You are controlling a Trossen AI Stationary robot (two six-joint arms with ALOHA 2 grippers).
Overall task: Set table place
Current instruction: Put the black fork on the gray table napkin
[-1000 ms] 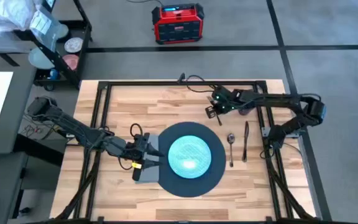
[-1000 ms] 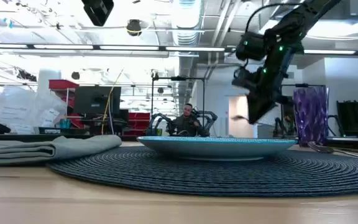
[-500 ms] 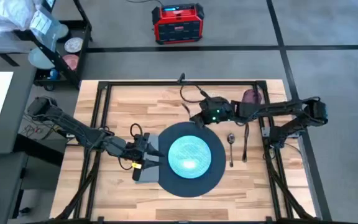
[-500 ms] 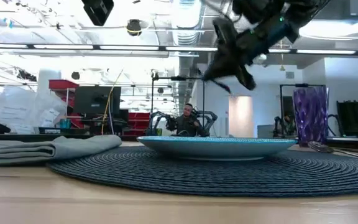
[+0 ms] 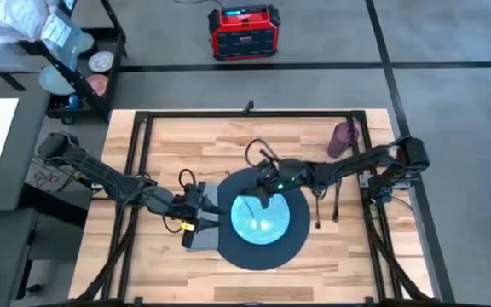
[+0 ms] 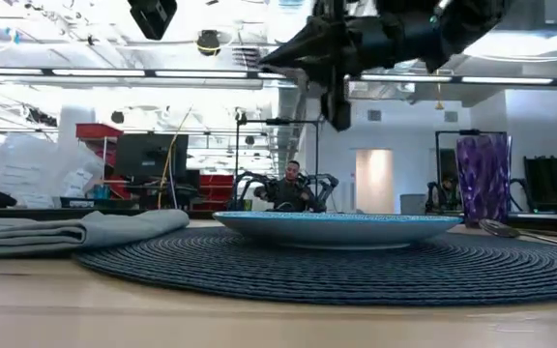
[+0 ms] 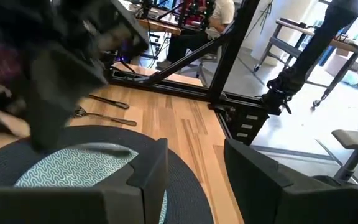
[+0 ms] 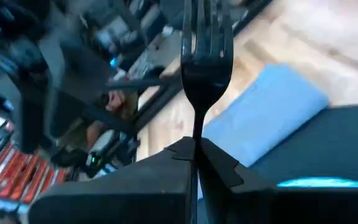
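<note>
The right pincer [image 5: 260, 189] hung above the teal plate [image 5: 262, 217], clamped on the fork [image 8: 206, 68] with its tines pointing away from the fingers. The left pincer [image 5: 207, 214], fingers apart and empty, rested on the napkin [image 5: 196, 234] beside the mat [image 5: 262, 251] on the bench [image 5: 186, 141].

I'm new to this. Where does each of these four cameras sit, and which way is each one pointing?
High view: above the table, looking straight down; both arms show.
Low view: at tabletop height, looking level across the mat and plate; the right arm reaches in from above.
Left wrist view: on the left arm, looking past the open left gripper over the plate.
Right wrist view: on the right arm, looking along the fork in the right gripper towards the napkin.
All four share the mat.
</note>
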